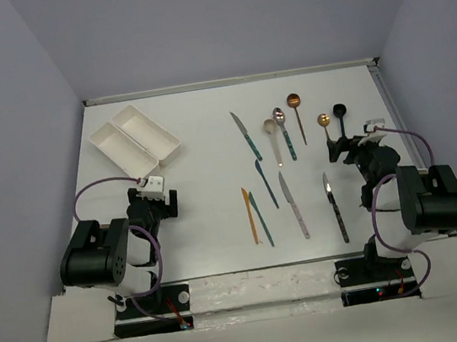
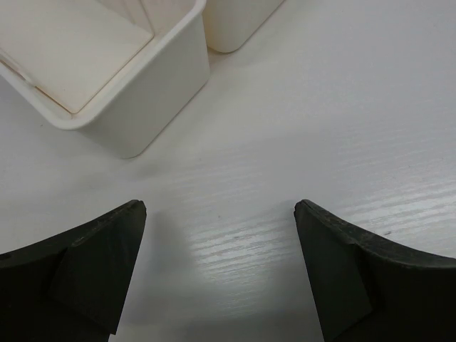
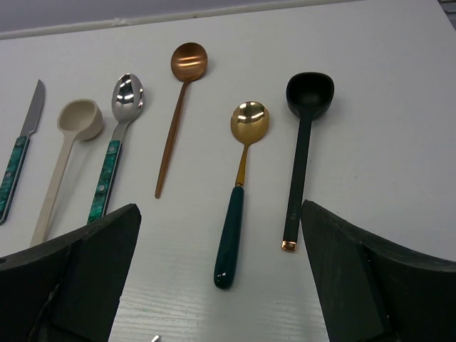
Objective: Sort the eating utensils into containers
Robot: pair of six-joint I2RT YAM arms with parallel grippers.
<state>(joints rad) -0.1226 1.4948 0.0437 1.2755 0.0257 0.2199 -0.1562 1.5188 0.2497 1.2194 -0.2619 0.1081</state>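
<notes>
Left arm [image 1: 95,253]: yours on the near side of the white trays [image 1: 159,157]; its jaws are spread wide with only bare bench [image 2: 299,128] between them, and the trays' near corner sits just past the tips.
Right arm [image 1: 424,199]: well to the right of the trays; its jaws are spread wide and grip nothing.
Near row, moving right from the trays: you see the orange knife [image 1: 250,215] and the teal knife [image 1: 261,217] side by side. After them come the grey knife [image 1: 294,204] and the black-handled knife [image 1: 334,207].
Blue knife [image 1: 265,183]: just beyond the orange and teal pair, right of the trays.
Gold spoon [image 3: 241,185]: dark green handle, lying between the right jaws in your wrist view, bowl pointing away.
Black spoon [image 3: 303,142]: just right of the gold spoon, farthest from the trays.
Copper spoon [image 3: 178,107]: left of the gold spoon, with its bowl the farthest back.
Silver spoon [image 3: 117,142]: teal handle, next toward the trays.
Cream spoon [image 3: 64,164]: beside the silver spoon, on the trays' side.
Teal-handled knife [image 3: 18,157]: nearest the trays in this far row.
White trays: two joined side by side, set at an angle at the far left; every utensil you see lies on the bench to their right.
</notes>
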